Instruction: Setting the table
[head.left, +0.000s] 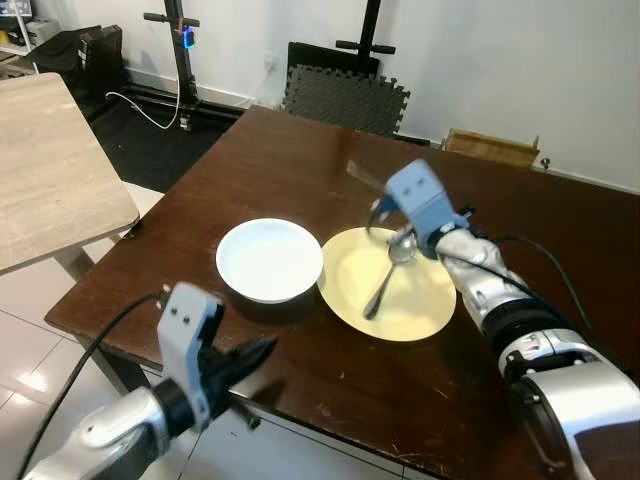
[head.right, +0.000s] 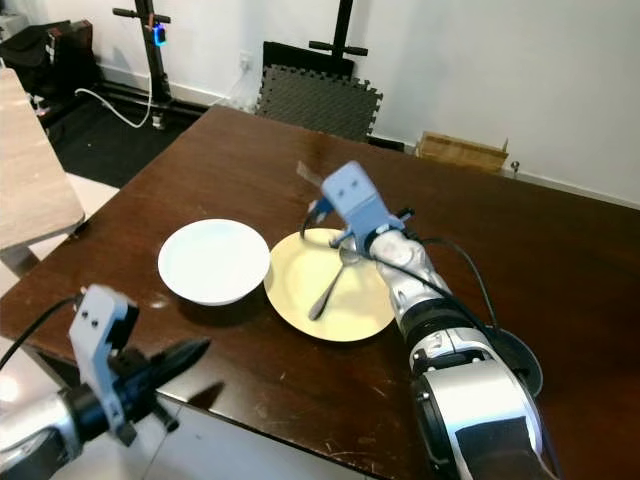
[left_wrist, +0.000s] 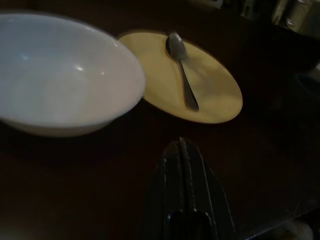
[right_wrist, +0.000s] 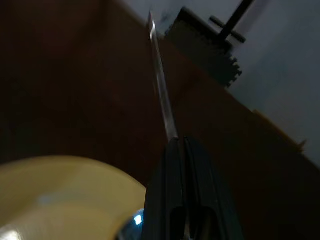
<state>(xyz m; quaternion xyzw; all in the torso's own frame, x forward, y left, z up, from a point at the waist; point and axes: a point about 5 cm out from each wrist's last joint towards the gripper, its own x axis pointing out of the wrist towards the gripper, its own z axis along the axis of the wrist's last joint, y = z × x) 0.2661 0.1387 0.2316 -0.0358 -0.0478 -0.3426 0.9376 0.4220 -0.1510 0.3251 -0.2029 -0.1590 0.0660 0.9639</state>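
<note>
A yellow plate (head.left: 412, 300) lies on the dark brown table (head.left: 280, 160), and a metal spoon (head.left: 384, 279) rests across it with its bowl towards the far side. A white bowl (head.left: 269, 259) stands touching the plate's left rim. Over the plate's far edge my right gripper (head.left: 383, 203) is shut on a table knife (right_wrist: 160, 82), whose thin blade (head.left: 362, 174) sticks out towards the back left. My left gripper (head.left: 268, 346) hovers at the table's front edge, just in front of the bowl, shut with nothing in it.
A light wooden table (head.left: 50, 170) stands to the left across a gap of tiled floor. Behind the dark table are a black foam mat (head.left: 345, 98), a black stand (head.left: 182, 60) with cables and a wooden box (head.left: 490, 147). A black round object (head.right: 522, 366) sits beside my right arm.
</note>
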